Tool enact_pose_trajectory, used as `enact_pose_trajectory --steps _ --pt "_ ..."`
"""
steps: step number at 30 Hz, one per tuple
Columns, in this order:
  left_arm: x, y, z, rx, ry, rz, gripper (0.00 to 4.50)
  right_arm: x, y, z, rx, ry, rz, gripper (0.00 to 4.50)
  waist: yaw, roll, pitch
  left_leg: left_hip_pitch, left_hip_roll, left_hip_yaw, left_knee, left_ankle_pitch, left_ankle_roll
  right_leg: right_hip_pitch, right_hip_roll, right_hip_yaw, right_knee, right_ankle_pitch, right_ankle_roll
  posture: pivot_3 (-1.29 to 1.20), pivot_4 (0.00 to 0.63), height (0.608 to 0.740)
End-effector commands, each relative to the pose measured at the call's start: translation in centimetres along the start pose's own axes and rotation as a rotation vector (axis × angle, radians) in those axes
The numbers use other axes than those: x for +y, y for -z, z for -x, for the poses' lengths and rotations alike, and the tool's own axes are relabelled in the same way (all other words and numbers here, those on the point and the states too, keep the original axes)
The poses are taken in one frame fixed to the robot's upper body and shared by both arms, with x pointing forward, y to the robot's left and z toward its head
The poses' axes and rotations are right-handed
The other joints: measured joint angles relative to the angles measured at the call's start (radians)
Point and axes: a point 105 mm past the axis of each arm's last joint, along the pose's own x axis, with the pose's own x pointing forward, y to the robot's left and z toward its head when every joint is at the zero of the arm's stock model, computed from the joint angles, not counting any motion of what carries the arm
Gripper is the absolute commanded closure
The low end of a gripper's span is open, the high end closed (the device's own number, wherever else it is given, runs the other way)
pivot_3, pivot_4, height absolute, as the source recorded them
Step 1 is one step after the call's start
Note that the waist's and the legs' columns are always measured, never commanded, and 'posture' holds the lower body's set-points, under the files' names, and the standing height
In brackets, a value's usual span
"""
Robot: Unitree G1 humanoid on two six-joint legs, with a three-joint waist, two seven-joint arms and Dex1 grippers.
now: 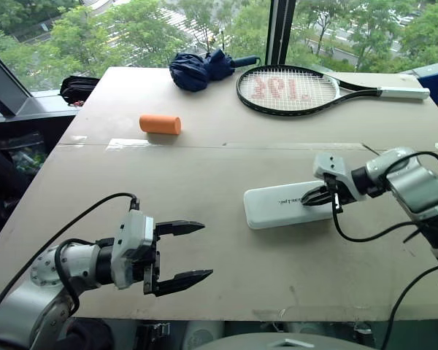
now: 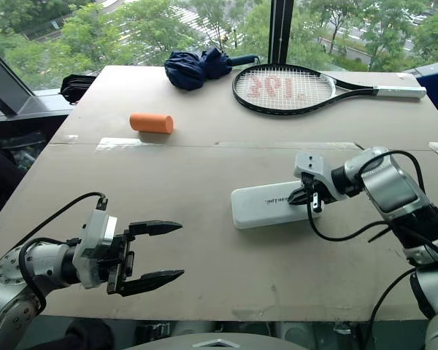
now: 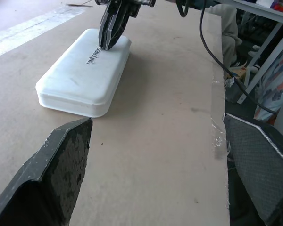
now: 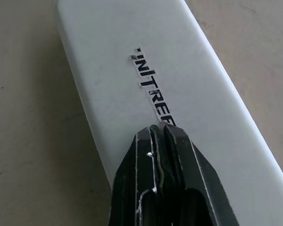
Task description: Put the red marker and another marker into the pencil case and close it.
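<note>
A white pencil case (image 1: 288,205) lies flat and closed on the brown tabletop (image 1: 204,182), right of centre and toward the near edge, its black lettering facing up. The right end effector (image 1: 319,195) comes in from the right with its two black fingers pressed together, empty, tips down on the lid at the case's right end, over the lettering. Whether the tips press on the lid or sit just above it cannot be told.

The left end effector (image 1: 184,253) hangs over the near left part of the tabletop, well apart from the case, its fingers spread wide and pointing right toward it, holding nothing.

On the far side of the tabletop lie an orange cylinder (image 1: 160,124) at the left, a folded dark blue umbrella (image 1: 198,68) at the middle, and a tennis racket (image 1: 299,89) to its right.
</note>
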Motion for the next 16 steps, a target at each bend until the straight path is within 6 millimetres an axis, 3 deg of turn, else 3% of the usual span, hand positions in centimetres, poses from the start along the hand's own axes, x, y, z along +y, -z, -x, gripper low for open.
enact_pose_trajectory --steps 1,2,6,8,9,10,13,16 --pt "0.0 -0.3 -0.2 0.003 -0.009 -0.010 0.00 1.6 -1.3 4.2 -0.224 0.126 0.055 3.94 0.015 0.002 0.003 0.000 0.000 0.000 0.000 0.000 0.000 0.000 -0.001 0.000 0.000 0.000 0.000 0.00 0.150 0.732" --pt "0.1 -0.3 -0.2 0.002 -0.018 -0.009 0.00 2.2 -0.9 5.0 -0.227 0.140 0.061 3.79 0.020 0.006 0.005 -0.002 -0.001 0.000 0.001 0.000 0.000 -0.001 -0.001 0.000 0.000 0.000 0.000 0.00 0.150 0.732" --pt "0.1 -0.1 0.2 0.017 -0.048 0.012 0.00 4.5 1.8 7.9 -0.227 0.226 0.011 1.85 0.021 0.009 0.007 -0.010 -0.003 0.001 0.003 0.000 0.001 -0.008 -0.002 0.001 0.001 0.002 0.005 0.00 0.150 0.732" --pt "0.1 0.5 1.2 0.042 -0.089 0.036 0.00 5.7 4.2 11.2 -0.218 0.379 -0.027 0.61 0.018 0.010 0.007 -0.010 -0.001 0.001 0.002 0.000 0.001 -0.008 0.000 0.001 0.001 0.002 0.004 0.00 0.150 0.732" --pt "0.1 0.8 1.7 0.052 -0.112 0.051 0.00 6.7 5.4 12.8 -0.204 0.448 -0.044 0.24 0.020 0.010 0.007 -0.011 -0.001 0.000 0.002 0.000 0.001 -0.009 0.000 0.001 0.001 0.002 0.004 0.00 0.150 0.732" --pt "0.1 1.1 2.1 0.059 -0.131 0.066 0.00 7.6 6.3 13.9 -0.188 0.488 -0.064 0.01 0.020 0.010 0.007 -0.011 -0.001 -0.001 0.002 0.000 0.001 -0.008 0.000 0.001 0.001 0.002 0.004 0.00 0.150 0.732" --pt "0.2 1.9 2.8 0.074 -0.159 0.102 0.00 9.7 7.8 14.8 -0.143 0.524 -0.081 0.01 0.018 0.012 0.008 -0.010 -0.001 0.000 0.001 -0.001 0.001 -0.008 0.001 0.001 0.000 0.001 0.004 0.00 0.150 0.732" --pt "0.2 2.2 2.9 0.076 -0.146 0.140 0.00 10.6 8.7 15.1 -0.131 0.561 -0.093 0.01 0.013 0.012 0.008 -0.007 0.002 0.004 0.001 -0.001 0.001 -0.008 0.002 0.003 0.001 -0.001 0.002 0.00 0.150 0.732"
